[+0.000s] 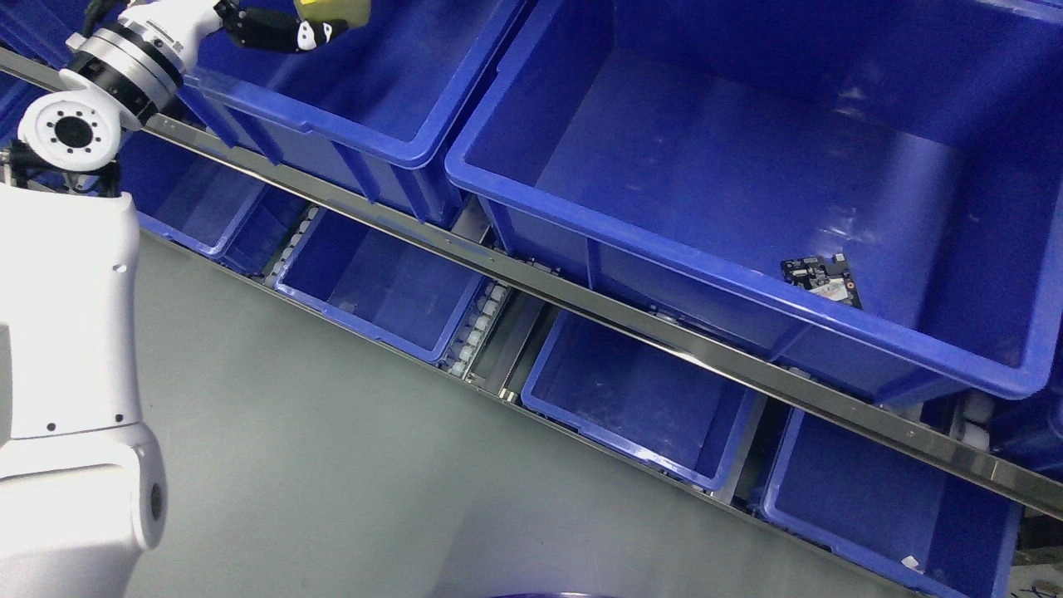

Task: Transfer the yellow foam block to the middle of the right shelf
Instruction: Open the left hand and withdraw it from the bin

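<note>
Head view: left hand (274, 31) is letting go of yellow foam block (332, 10) over upper-left blue bin (365, 141); large bin (747, 274) to its right holds a circuit board (820, 279).

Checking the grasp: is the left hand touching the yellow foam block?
Touching. Head view: left hand's fingers still touch the yellow foam block at the top edge.

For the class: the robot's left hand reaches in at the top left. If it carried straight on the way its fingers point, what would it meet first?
The left hand points right, fingers letting go of the yellow foam block. Beyond it lies the open inside of the upper-left blue bin, then probably that bin's right wall; depth is unclear.
</note>
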You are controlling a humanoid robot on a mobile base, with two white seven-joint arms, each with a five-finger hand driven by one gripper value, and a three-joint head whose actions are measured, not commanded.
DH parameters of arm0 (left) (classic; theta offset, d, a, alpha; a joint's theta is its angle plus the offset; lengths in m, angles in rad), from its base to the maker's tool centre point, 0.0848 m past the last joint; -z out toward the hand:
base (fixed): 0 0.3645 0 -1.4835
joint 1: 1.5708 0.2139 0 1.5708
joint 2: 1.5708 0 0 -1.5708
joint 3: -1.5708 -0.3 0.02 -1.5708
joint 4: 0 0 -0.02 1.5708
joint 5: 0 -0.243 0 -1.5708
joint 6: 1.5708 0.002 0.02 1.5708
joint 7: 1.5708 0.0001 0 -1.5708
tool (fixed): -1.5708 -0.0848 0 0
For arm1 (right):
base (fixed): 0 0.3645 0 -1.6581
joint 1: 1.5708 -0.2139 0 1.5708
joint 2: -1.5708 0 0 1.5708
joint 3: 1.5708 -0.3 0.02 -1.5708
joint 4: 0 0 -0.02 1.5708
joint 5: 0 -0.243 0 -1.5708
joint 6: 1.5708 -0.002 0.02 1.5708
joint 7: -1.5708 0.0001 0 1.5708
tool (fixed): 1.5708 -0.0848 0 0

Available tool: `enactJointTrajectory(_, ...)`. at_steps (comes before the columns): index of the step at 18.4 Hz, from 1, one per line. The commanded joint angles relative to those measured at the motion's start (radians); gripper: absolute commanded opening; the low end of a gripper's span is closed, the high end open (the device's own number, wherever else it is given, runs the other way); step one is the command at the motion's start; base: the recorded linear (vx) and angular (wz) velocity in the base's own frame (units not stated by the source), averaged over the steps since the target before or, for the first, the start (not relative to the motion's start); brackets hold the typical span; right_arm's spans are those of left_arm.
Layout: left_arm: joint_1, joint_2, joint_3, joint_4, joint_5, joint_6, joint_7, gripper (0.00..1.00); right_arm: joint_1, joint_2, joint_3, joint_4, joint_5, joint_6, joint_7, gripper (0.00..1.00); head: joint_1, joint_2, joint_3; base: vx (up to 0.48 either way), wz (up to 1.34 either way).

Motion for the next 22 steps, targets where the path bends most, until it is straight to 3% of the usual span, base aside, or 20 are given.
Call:
enactJointTrajectory(1,-0.012,-0.202,0.198,0.033,0.088,0.093,0.142,1.0,0.025,-0.017,-0.012,-0.017,0.003,0.0,0.001,1.0,0.0,0.0,0.0,0.0,0.0)
enactJointTrajectory(4,-0.009,-0.202,0.146,0.034,0.202,0.126,0.249,1.0,0.023,-0.017,-0.012,-0.017,0.003,0.0,0.001,1.0,0.0,0.0,0.0,0.0,0.0)
enactJointTrajectory(10,-0.021,-0.202,0.093,0.04,0.211,0.143,0.254,1.0,0.025,-0.017,-0.012,-0.017,0.003,0.0,0.001,1.0,0.0,0.0,0.0,0.0,0.0)
enactJointTrajectory(12,-0.03,-0.202,0.099,0.019,0.301,0.142,0.256,1.0,0.023,-0.017,-0.012,-0.017,0.003,0.0,0.001,1.0,0.0,0.0,0.0,0.0,0.0)
enactJointTrajectory(14,-0.015,-0.202,0.099,-0.038,0.458,0.149,0.279,1.0,0.023,-0.017,-0.012,-0.017,0.003,0.0,0.001,1.0,0.0,0.0,0.0,0.0,0.0)
enactJointTrajectory(16,0.031,-0.202,0.095,-0.11,0.519,0.165,0.297,1.0,0.023,-0.017,-0.012,-0.017,0.003,0.0,0.001,1.0,0.0,0.0,0.0,-0.018,0.0)
enactJointTrajectory(22,0.294,-0.202,0.09,-0.377,0.535,0.173,0.286,1.0,0.025,-0.017,-0.012,-0.017,0.003,0.0,0.001,1.0,0.0,0.0,0.0,-0.056,0.02)
